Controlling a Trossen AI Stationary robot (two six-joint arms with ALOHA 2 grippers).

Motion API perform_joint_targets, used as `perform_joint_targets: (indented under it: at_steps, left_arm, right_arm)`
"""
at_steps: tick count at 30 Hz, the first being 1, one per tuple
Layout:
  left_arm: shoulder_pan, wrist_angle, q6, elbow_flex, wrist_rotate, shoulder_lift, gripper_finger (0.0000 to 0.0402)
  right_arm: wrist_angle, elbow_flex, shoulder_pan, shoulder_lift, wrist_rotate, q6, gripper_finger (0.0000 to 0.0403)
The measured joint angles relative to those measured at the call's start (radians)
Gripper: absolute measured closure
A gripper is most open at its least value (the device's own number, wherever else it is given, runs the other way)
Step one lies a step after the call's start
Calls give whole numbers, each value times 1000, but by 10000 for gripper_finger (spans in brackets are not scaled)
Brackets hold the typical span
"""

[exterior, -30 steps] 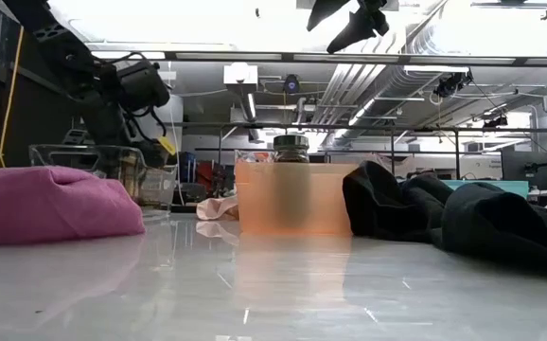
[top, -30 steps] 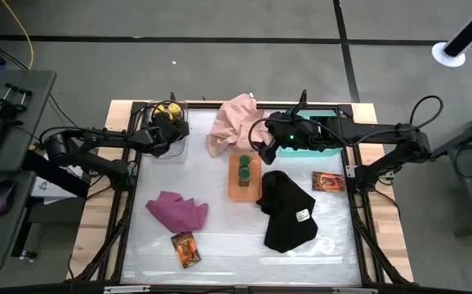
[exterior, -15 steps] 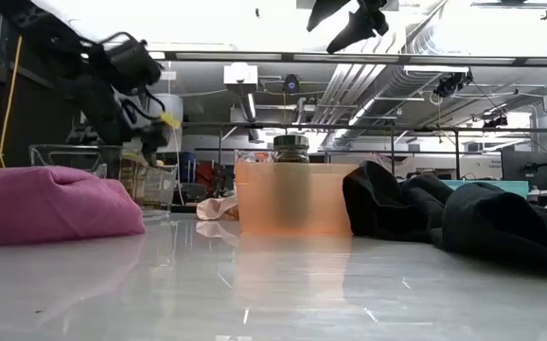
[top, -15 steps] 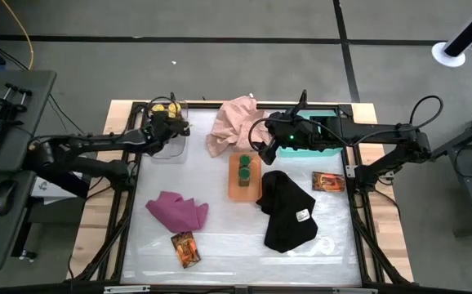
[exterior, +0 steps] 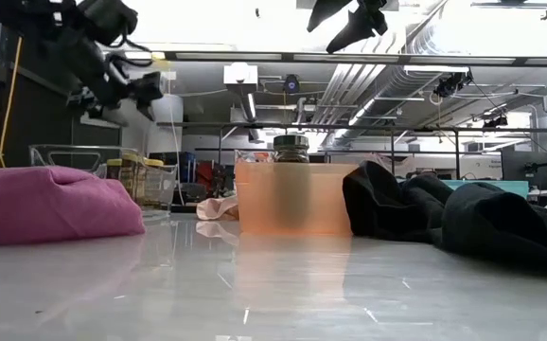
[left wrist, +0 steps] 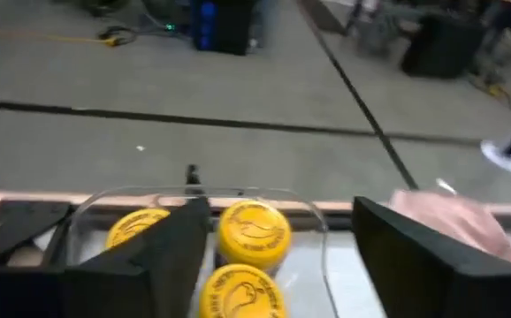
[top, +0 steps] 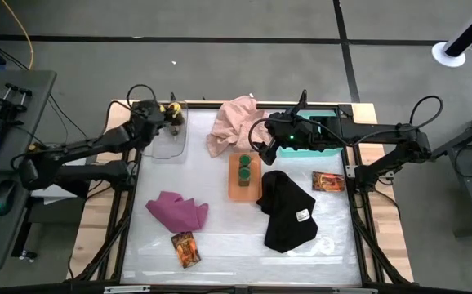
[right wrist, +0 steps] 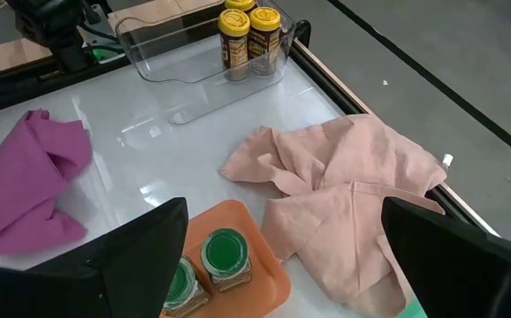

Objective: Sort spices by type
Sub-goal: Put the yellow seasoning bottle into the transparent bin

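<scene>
Three yellow-lidded jars stand on their bases at the far end of a clear tray, also in the right wrist view. My left gripper hovers open above and just left of them, holding nothing. Two green-lidded jars stand in the orange tray. My right gripper hangs open and empty above the orange tray's right side. One red-brown packet lies flat near the front edge. Another packet lies flat at the right.
A pink cloth lies between the clear tray and my right arm. A magenta cloth lies front left, and a black cloth right of centre. A teal tray sits under my right arm at the back right.
My left gripper has risen from the clear tray. The yellow-lidded jars stay standing in the tray.
</scene>
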Motion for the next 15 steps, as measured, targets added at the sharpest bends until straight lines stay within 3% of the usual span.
perform_joint_targets:
  at_steps: [2,6,7,11,15]
  left_arm:
    - [-1,-60,26,35,21,7,198]
    - [0,-180,38,68,33,20,360]
    - [0,-187,41,65,46,22,379]
    - [0,-217,11,36,71,29,396]
    - [0,-128,0,-16,73,30,400]
  right_arm:
    - [0,0,0,0,0,0,29]
    - [0,0,0,0,0,0,29]
    - [0,0,0,0,0,0,29]
    - [0,0,0,0,0,0,29]
    - [0,0,0,0,0,0,29]
